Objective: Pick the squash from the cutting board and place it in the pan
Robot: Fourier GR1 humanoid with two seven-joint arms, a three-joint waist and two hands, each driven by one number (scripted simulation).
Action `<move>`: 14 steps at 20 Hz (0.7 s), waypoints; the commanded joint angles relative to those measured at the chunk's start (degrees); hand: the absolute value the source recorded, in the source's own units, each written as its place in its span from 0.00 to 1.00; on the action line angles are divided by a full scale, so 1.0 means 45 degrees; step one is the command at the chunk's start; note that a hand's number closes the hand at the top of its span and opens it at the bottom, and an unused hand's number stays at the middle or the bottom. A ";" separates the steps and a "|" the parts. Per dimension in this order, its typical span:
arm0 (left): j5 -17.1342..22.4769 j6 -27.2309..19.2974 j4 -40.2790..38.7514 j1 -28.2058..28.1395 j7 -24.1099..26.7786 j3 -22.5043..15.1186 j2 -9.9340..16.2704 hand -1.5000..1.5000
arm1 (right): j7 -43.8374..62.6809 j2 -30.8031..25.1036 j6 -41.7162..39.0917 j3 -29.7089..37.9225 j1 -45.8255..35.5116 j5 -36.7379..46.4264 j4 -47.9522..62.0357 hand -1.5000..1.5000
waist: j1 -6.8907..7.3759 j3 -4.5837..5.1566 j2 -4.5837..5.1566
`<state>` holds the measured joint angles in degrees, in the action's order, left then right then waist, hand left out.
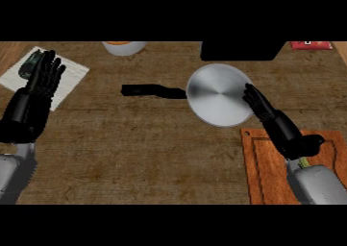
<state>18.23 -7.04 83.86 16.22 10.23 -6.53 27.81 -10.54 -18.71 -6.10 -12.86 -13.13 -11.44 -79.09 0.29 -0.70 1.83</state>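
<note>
Right robot hand (271, 117), fingers straight and holding nothing, hovers above the board (265, 168), the pan (218, 94) just beyond its fingertips, squash mostly hidden beneath its wrist.

The counter (133, 144) is mottled brown. The pan (218, 94) is shiny silver with a black handle (153, 90). The cutting board (265, 168) is orange-brown, and both hands are black.

I can read no text anywhere; the red item (311, 44) at my far edge shows only unreadable white marks.
</note>
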 commanded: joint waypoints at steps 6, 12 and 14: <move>-0.2009 -0.1259 -0.0564 -0.2599 -0.2264 -0.1083 0.0660 0.50 | 0.0967 -0.1555 -0.0879 0.4149 -0.0913 -0.3396 0.1504 0.00 | 0.0108 0.0111 -0.0374; -0.1998 -0.1323 -0.0386 -0.3685 -0.2353 -0.1383 0.0362 0.50 | 0.2618 -0.3996 0.1212 0.5422 0.2519 -0.1682 0.2304 0.00 | -0.0451 0.0159 -0.0498; -0.2476 -0.2105 0.0587 -0.3906 -0.3065 -0.1856 -0.0062 0.50 | 0.2395 -0.5295 0.0079 0.5271 0.3414 -0.1123 0.2050 0.00 | -0.0352 0.0151 -0.0508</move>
<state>9.16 -13.90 83.10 0.85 -0.27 -13.08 28.33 -1.26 -35.30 -2.04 8.19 -4.51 -16.91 -69.40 -1.23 -0.01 -0.18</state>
